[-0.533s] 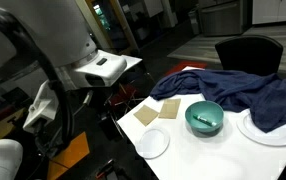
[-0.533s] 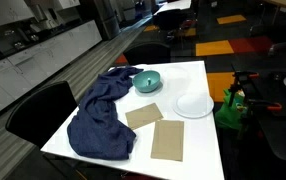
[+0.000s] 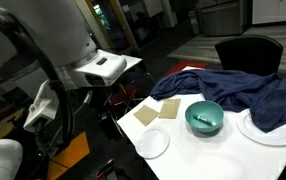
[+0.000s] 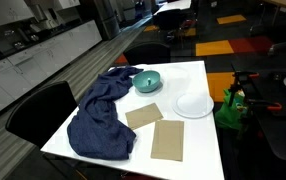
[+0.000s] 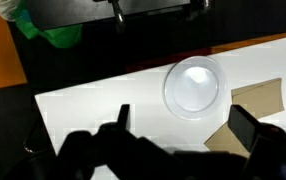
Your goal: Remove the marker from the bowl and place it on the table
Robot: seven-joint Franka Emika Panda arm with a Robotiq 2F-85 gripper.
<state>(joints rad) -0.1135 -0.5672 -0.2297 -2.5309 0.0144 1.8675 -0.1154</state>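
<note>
The teal bowl (image 3: pixel 204 118) stands on the white table (image 3: pixel 213 155) next to the blue cloth; it also shows in an exterior view (image 4: pixel 147 82). A pale marker (image 3: pixel 206 121) lies inside the bowl, small and faint. My gripper (image 5: pixel 183 125) is open and empty. In the wrist view its two dark fingers hang above the table's near edge, near a small white plate (image 5: pixel 194 84). The bowl and the marker are out of the wrist view. The arm (image 3: pixel 43 50) stands well off to the side of the bowl.
A dark blue cloth (image 4: pixel 103 115) covers the table's far side. Two tan mats (image 4: pixel 143 116) (image 4: pixel 168 140) lie in the middle. The small white plate (image 4: pixel 193 105) sits near the edge, a larger one (image 3: pixel 268 128) beyond the bowl. A green object (image 4: pixel 230 105) stands beside the table.
</note>
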